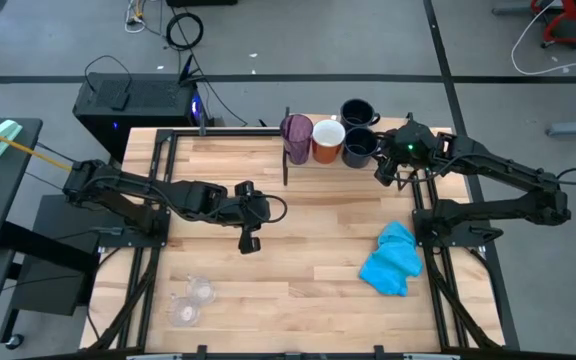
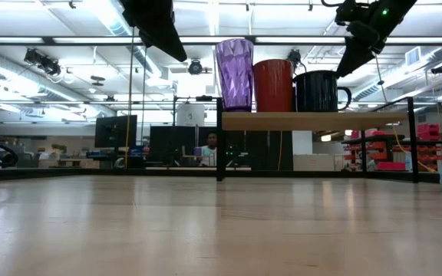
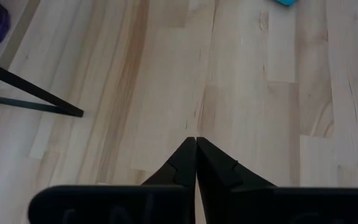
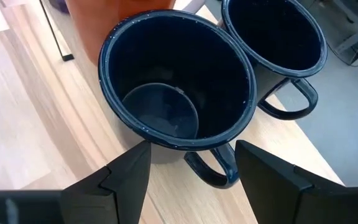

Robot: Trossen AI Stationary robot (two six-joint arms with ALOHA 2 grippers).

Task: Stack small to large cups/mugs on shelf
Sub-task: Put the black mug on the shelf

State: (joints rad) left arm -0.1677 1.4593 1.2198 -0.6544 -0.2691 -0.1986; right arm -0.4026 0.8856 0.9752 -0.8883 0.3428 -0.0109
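Observation:
The shelf (image 2: 313, 120) stands at the table's far edge. On it stand the purple tumbler (image 1: 296, 137), the orange mug (image 1: 328, 140) and two navy mugs (image 1: 358, 148) (image 1: 356, 112), all upright on their bases. My right gripper (image 4: 191, 168) is open above the nearer navy mug (image 4: 173, 81), with one finger on each side of its handle (image 4: 213, 168) and touching nothing. My left gripper (image 1: 248, 235) is shut and empty over the middle of the table. Two clear cups (image 1: 200, 290) (image 1: 184, 312) lie near the table's near left corner.
A bright blue cloth (image 1: 393, 260) lies crumpled on the table's right side. The shelf's black uprights (image 2: 219, 142) stand on the tabletop. The second navy mug (image 4: 278, 37) stands close behind the first, and the orange mug (image 4: 117, 9) stands beside it.

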